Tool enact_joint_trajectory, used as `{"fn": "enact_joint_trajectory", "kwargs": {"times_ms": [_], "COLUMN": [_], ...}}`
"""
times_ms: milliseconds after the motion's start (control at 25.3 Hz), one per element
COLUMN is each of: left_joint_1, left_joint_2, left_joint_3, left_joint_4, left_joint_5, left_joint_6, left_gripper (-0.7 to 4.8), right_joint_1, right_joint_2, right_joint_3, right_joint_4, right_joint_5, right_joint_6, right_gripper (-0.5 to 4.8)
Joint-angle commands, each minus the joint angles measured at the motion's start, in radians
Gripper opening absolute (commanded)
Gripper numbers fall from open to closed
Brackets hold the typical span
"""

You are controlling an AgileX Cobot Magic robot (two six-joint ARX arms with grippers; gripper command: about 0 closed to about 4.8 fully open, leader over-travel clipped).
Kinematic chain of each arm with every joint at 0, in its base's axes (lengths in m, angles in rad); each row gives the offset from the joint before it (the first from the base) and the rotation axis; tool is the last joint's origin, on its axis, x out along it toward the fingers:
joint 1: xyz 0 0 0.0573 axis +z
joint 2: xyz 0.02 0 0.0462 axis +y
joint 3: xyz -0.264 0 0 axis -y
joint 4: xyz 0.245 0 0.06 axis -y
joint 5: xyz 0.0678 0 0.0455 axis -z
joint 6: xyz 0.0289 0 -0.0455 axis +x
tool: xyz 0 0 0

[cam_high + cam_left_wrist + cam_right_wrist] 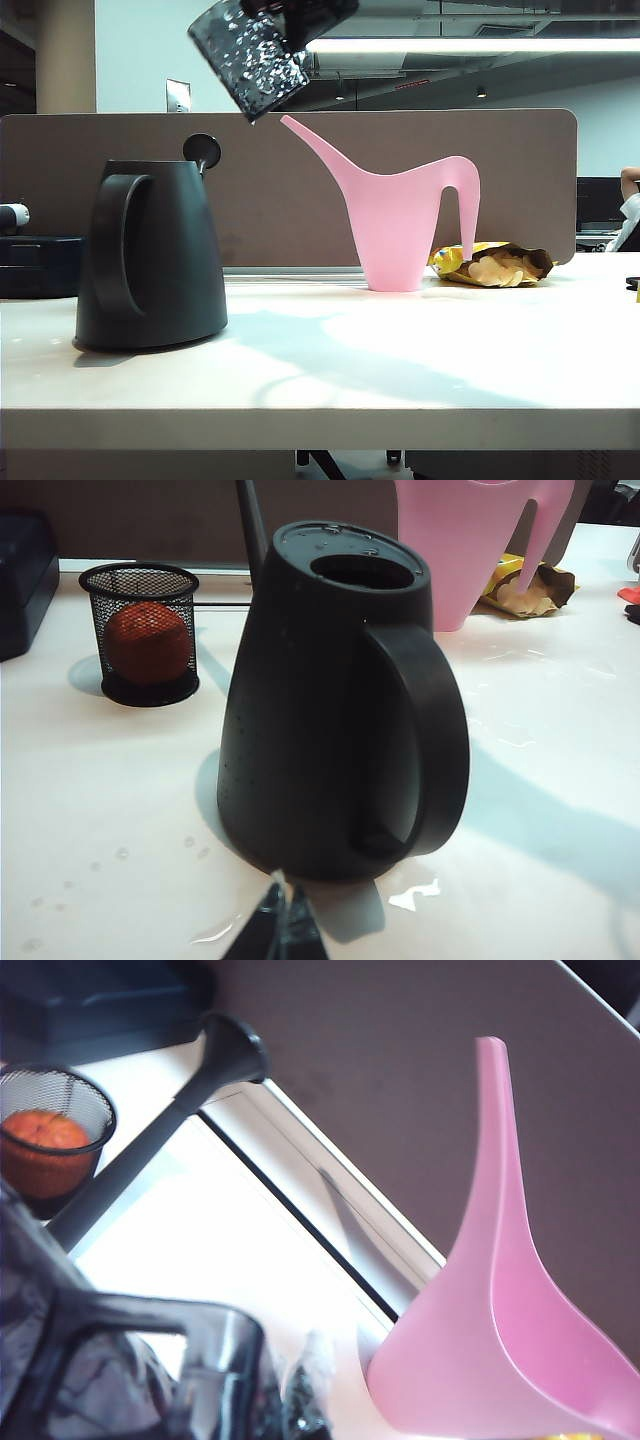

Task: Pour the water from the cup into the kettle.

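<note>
Table [400, 370]: white, wet patches near kettle base in left wrist view.
Kettle [150, 260]: matte black, upright on table's left side, loop handle facing camera, top opening uncovered [362, 568].
Pink watering can [400, 215]: upright, mid-table, well right of kettle.
Chip bag [495, 265]: open, lying just beside can.
Mesh cup [140, 630]: holds orange ball, behind kettle.
Cup [250, 55]: tilted, raised above and right of kettle.
Right gripper [110, 1360]: pinching cup.
Left gripper [276, 928]: low, near kettle base, tips pressed together.

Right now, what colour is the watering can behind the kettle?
Pink; the watering can shows best in the exterior view.
</note>
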Motion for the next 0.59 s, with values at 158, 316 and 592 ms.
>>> {"fn": "enact_joint_trajectory", "kwargs": {"times_ms": [158, 316, 592], "left_joint_1": [0.0, 0.0, 0.0], "left_joint_2": [0.001, 0.001, 0.001], "left_joint_3": [0.003, 0.003, 0.003], "left_joint_4": [0.005, 0.006, 0.007], "left_joint_5": [0.001, 0.001, 0.004], "left_joint_6": [0.001, 0.001, 0.001], "left_gripper": [-0.05, -0.05, -0.05], "right_joint_1": [0.039, 0.068, 0.105], "right_joint_2": [0.024, 0.045, 0.072], "right_joint_3": [0.031, 0.031, 0.031], "right_joint_4": [0.009, 0.035, 0.118], "right_joint_5": [0.056, 0.103, 0.155], "right_joint_6": [-0.149, -0.27, -0.441], "right_gripper": [-0.06, -0.06, -0.06]}}
